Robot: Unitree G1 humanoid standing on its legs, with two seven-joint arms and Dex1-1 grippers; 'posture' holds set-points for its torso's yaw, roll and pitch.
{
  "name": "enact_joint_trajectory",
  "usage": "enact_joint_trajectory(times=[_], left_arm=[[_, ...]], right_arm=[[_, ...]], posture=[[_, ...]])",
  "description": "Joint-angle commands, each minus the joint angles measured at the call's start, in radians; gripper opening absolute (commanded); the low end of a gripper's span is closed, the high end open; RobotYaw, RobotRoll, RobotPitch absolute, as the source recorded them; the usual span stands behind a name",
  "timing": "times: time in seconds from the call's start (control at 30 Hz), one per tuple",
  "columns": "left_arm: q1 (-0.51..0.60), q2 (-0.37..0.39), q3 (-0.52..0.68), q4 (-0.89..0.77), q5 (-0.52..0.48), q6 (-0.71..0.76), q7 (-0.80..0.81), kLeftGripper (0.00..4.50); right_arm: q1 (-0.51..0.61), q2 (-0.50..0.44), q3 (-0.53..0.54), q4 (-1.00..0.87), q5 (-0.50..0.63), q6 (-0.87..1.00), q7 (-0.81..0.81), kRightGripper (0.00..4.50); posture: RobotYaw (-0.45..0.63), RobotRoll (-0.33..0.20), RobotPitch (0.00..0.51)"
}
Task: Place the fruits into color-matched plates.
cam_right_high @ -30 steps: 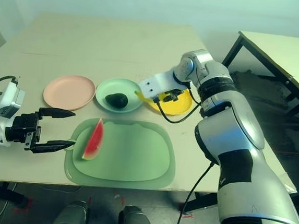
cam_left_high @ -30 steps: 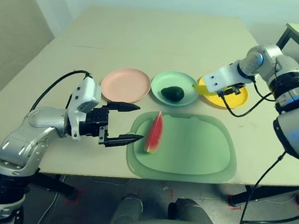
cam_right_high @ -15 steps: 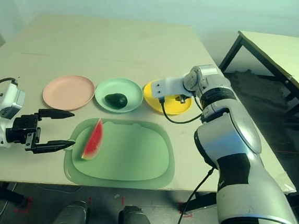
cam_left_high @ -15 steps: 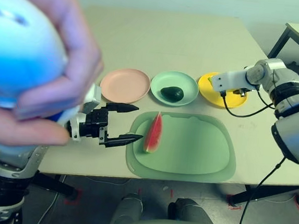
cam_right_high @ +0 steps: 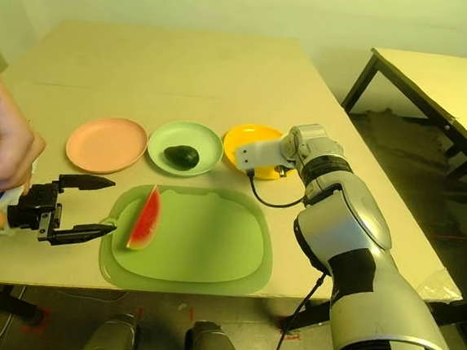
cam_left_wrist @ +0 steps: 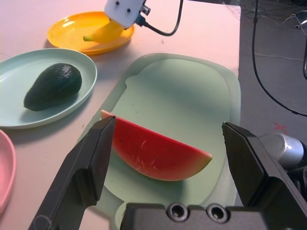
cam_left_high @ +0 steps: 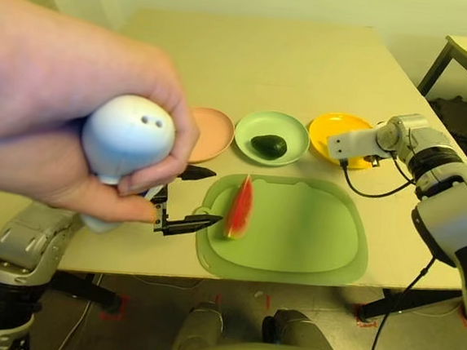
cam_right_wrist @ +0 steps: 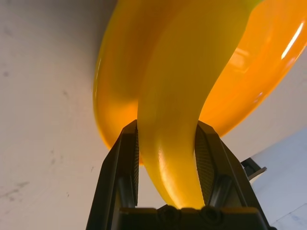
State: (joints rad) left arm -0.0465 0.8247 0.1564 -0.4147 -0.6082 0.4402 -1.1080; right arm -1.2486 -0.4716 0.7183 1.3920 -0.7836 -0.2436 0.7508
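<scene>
Bench: pale bench holds three plates in a row.
Banana: banana pinched tight in right gripper, over yellow plate.
Avocado: avocado on green plate.
Watermelon: watermelon wedge on green mat, just beyond wide-apart fingers of left gripper.
Pink plate: pink plate has no fruit.
Hand: person's hand holds a white thing near the camera.

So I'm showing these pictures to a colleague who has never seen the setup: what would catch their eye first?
A person's hand gripping a white rounded object looms close in the head view, at the robot's left. On the green mat a watermelon wedge lies before the open left pincer. The right pincer is shut on the banana over the yellow plate.
</scene>
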Motion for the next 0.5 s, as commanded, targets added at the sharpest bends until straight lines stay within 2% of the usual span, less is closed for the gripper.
enact_joint_trajectory(times=[0.03, 0.1, 0.23, 0.5], left_arm=[[0.012, 0.007, 0.011, -0.011, -0.008, 0.002, 0.004, 4.5], [0.013, 0.006, 0.009, -0.009, -0.008, -0.001, 0.005, 4.5], [0.01, 0.001, -0.006, -0.002, -0.004, -0.006, 0.008, 4.5], [-0.006, 0.0, -0.014, 0.02, 0.002, -0.016, 0.002, 4.5]], right_arm=[[0.001, 0.007, -0.016, 0.008, -0.006, -0.008, -0.031, 2.4], [-0.001, 0.008, -0.017, 0.008, -0.007, -0.01, -0.039, 2.97], [-0.007, 0.006, -0.018, 0.009, -0.01, -0.013, -0.055, 4.47], [-0.067, -0.009, -0.006, 0.004, -0.033, -0.046, -0.031, 4.47]], posture=[[0.12, 0.0, 0.039], [0.12, 0.0, 0.039], [0.12, 0.0, 0.04], [0.1, 0.0, 0.031]])
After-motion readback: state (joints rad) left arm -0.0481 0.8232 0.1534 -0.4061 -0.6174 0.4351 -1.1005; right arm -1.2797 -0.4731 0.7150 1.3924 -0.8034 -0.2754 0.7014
